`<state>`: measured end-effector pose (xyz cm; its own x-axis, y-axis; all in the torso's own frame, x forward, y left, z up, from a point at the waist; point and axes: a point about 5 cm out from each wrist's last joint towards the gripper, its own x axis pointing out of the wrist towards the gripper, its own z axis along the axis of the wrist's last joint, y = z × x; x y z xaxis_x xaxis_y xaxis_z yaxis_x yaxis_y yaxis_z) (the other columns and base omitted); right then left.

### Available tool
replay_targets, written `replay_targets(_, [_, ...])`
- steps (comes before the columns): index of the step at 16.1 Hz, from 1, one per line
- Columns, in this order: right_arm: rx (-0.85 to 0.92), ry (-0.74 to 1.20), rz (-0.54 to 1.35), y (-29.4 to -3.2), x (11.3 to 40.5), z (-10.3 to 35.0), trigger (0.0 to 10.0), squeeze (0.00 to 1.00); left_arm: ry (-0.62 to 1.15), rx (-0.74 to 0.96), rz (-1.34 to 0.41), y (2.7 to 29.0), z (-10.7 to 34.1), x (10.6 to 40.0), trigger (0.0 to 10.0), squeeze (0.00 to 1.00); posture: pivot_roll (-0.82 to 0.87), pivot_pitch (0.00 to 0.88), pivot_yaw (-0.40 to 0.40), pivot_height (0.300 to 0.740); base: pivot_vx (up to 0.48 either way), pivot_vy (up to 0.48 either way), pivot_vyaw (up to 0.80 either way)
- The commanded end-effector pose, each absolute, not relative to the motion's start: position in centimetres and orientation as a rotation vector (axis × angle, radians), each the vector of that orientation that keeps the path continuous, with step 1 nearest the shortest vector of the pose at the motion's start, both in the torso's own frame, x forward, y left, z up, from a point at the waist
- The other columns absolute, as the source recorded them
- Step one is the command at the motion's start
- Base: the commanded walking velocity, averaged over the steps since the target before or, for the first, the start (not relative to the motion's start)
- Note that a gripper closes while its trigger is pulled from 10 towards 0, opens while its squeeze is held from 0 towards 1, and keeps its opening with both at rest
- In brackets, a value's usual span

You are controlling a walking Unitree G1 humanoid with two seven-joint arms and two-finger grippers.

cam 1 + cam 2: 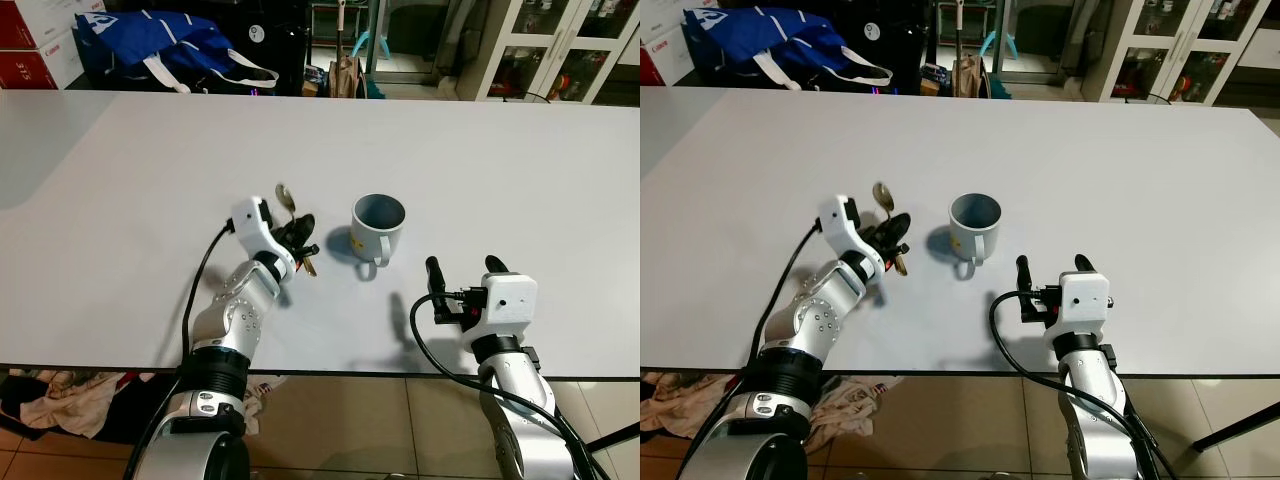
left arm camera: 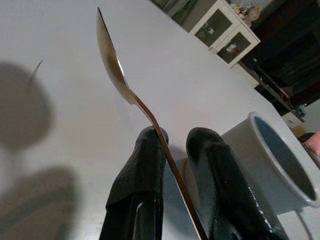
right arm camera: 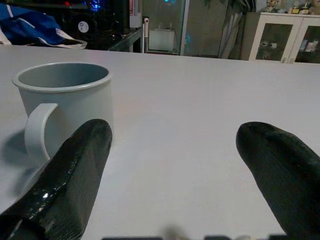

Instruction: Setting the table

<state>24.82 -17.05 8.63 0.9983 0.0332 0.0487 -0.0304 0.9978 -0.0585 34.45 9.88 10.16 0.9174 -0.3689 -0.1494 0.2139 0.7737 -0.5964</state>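
Left gripper (image 1: 303, 240): fingers clamp the spoon (image 1: 286, 201) by its handle (bowl raised), just left of the mug (image 1: 377, 227).
Right gripper (image 1: 463, 268): fingers wide apart, low over the white worktop (image 1: 120, 170).
Mug: upright, mid-worktop.

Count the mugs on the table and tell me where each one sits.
1. The grey mug stands upright on the white table, between the left tool, which holds a spoon, and the right tool.
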Motion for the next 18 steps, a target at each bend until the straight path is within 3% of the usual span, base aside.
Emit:
replay_targets(1, [-0.064, -0.064, 0.033, -17.1, 25.0, 9.2, 10.0, 0.00, 0.281, -0.599, -0.322, 9.6, 10.2, 34.6, 0.0, 0.00, -0.04, 0.000, 0.014, 0.740, 0.000, 0.000, 0.00])
replay_targets(4, [-0.064, -0.064, 0.034, -17.1, 25.1, 9.1, 10.0, 0.00, 0.315, -0.595, -0.328, 9.7, 9.7, 34.7, 0.0, 0.00, -0.04, 0.000, 0.012, 0.740, 0.000, 0.000, 0.00])
replay_targets(9, [-0.066, -0.061, 0.038, -17.1, 25.1, 9.1, 10.0, 0.00, 0.275, -0.285, -0.574, 9.0, 11.0, 35.5, 0.0, 0.00, -0.03, 0.000, 0.009, 0.740, 0.000, 0.000, 0.00])
replay_targets(18, [-0.075, -0.054, 0.031, -17.5, 24.8, 9.1, 10.0, 0.00, 0.297, -0.248, -0.572, 9.2, 10.0, 35.6, 0.0, 0.00, -0.05, 0.000, 0.004, 0.740, 0.000, 0.000, 0.00])
